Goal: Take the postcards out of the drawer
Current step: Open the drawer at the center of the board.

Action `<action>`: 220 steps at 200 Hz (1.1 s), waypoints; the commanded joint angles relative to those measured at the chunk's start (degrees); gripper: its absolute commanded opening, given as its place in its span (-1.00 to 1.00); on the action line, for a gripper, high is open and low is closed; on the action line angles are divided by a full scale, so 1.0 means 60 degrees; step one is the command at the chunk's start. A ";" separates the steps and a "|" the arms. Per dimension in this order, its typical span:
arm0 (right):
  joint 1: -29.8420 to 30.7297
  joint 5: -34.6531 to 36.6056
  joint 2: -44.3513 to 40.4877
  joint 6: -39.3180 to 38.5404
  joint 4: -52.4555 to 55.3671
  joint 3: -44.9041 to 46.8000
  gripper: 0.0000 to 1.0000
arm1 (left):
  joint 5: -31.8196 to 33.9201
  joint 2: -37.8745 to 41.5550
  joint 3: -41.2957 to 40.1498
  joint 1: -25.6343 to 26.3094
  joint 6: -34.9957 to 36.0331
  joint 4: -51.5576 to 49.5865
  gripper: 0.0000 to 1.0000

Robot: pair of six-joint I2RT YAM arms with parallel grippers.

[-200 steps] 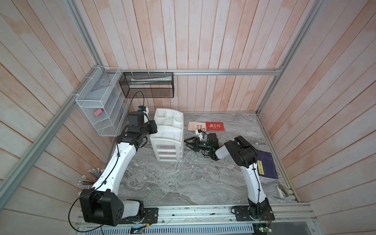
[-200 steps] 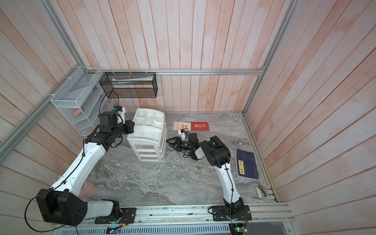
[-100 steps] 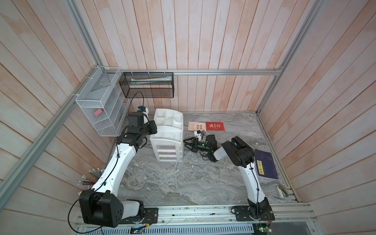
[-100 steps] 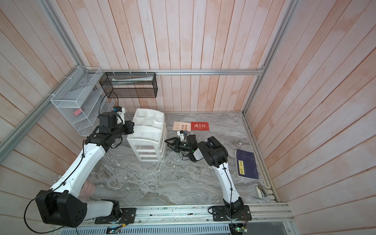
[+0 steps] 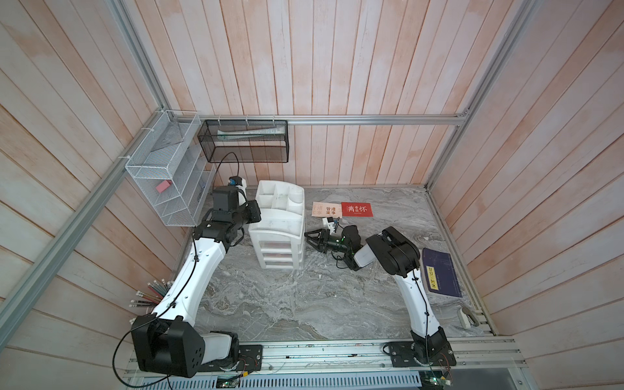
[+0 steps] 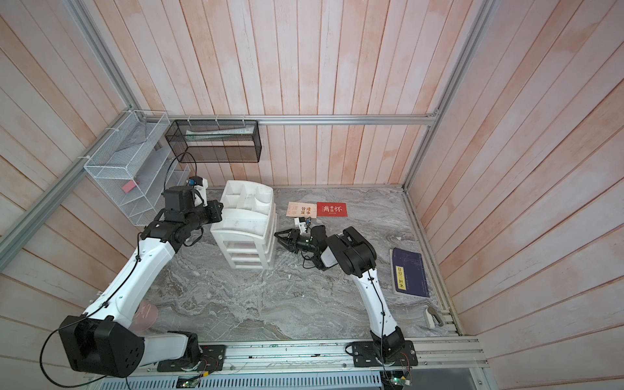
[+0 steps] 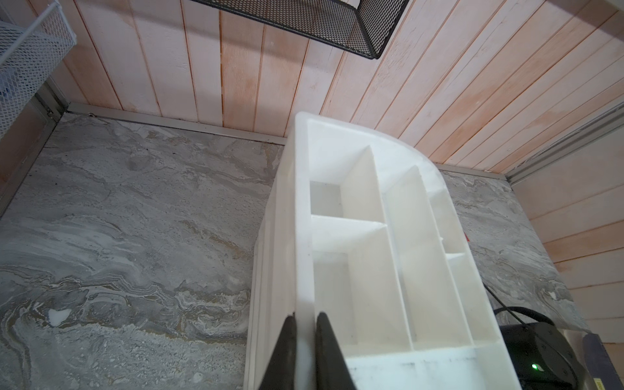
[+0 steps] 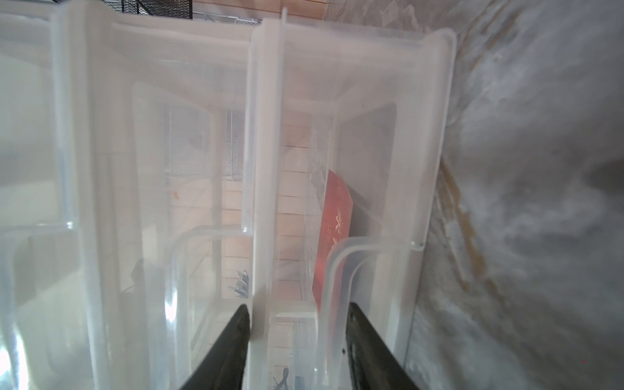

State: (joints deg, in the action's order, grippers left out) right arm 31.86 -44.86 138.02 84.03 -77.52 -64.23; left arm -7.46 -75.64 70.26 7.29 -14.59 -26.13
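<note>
We see the organizer (image 5: 277, 226) back-left on the bench (image 5: 304, 304), a red card (image 8: 334, 229) in its drawer (image 8: 435, 135). The beige card (image 5: 326, 210) and second red card (image 5: 358, 209) lie flat, lengthwise along the back edge. The left tool (image 7: 305, 315) pinches the organizer's rim. The right tool (image 8: 297, 306) straddles the drawer front, and we cannot tell whether it grips.

COUNT | postcards: 3 | beige postcard (image 5: 326, 209): 1, tabletop (image 5: 304, 304) rear edge | red postcard (image 5: 358, 209): 1 on tabletop, 1 (image 8: 332, 233) inside a drawer | drawer unit (image 5: 280, 219): 1 | drawers (image 5: 278, 255): 3 | navy booklet (image 5: 440, 273): 1, right edge | white wire basket (image 5: 162, 175): 1 | black wire basket (image 5: 243, 141): 1 | robot arms: 2, left arm (image 5: 196, 270), right arm (image 5: 415, 297)
</note>
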 commanded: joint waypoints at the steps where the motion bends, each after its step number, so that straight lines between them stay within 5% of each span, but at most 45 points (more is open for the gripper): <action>1: 0.0065 0.0011 0.0273 0.0141 -0.0654 0.0061 -0.11 | -0.0214 0.0126 -0.0183 0.0045 0.0192 -0.0148 -0.75; 220: -0.0319 -0.0555 -0.0607 -0.1087 -0.0079 0.0707 -0.36 | 0.0715 0.0155 -0.0099 0.0045 0.0162 -0.0389 -0.81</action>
State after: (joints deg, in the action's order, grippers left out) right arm 30.68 -46.11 136.97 82.32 -78.61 -61.17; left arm -6.02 -75.61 70.26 7.66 -14.59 -26.22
